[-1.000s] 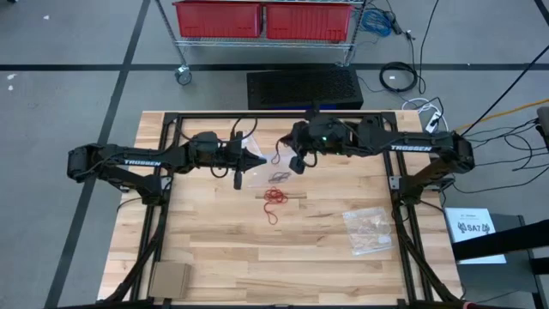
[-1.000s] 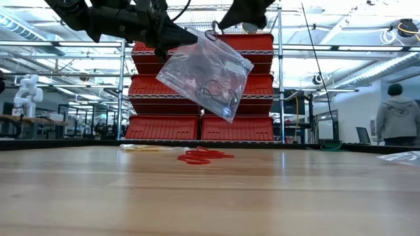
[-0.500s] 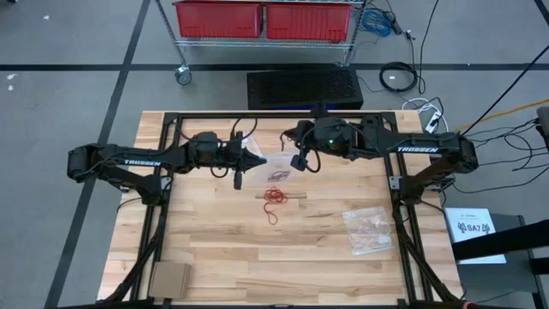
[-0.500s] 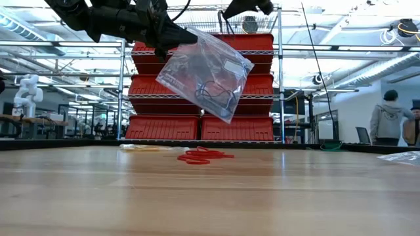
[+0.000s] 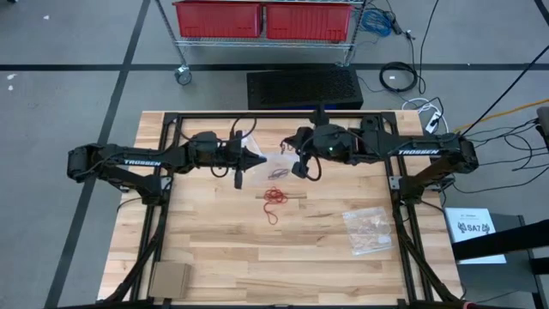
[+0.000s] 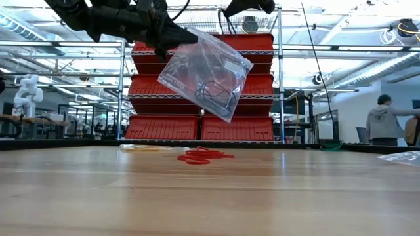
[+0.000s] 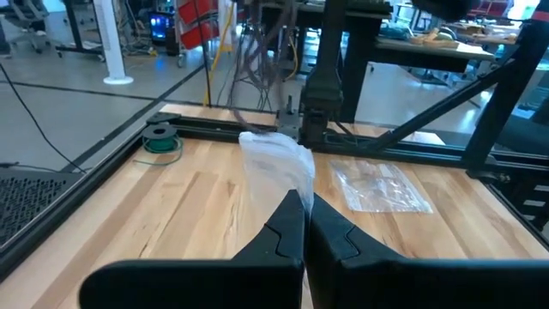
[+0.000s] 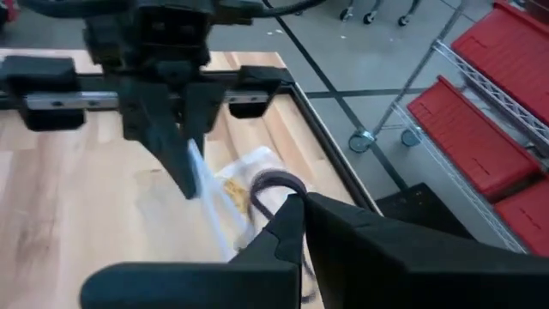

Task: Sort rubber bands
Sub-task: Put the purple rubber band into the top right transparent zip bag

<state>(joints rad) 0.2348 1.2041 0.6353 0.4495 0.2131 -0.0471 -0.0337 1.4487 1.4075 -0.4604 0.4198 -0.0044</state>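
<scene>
The left gripper (image 5: 260, 157) is clamped on the top edge of a clear bag (image 6: 205, 72), which hangs in the air above the table (image 5: 214, 232); dark rubber bands (image 6: 213, 92) sit inside it, at about five o'clock from the fingertips in the low view. At three o'clock from the left gripper in the high view, the right gripper (image 5: 296, 168) is pinched on a dark band (image 8: 274, 182) at the bag's mouth. A pile of red rubber bands (image 5: 274, 197) lies on the table at six o'clock from both grippers.
</scene>
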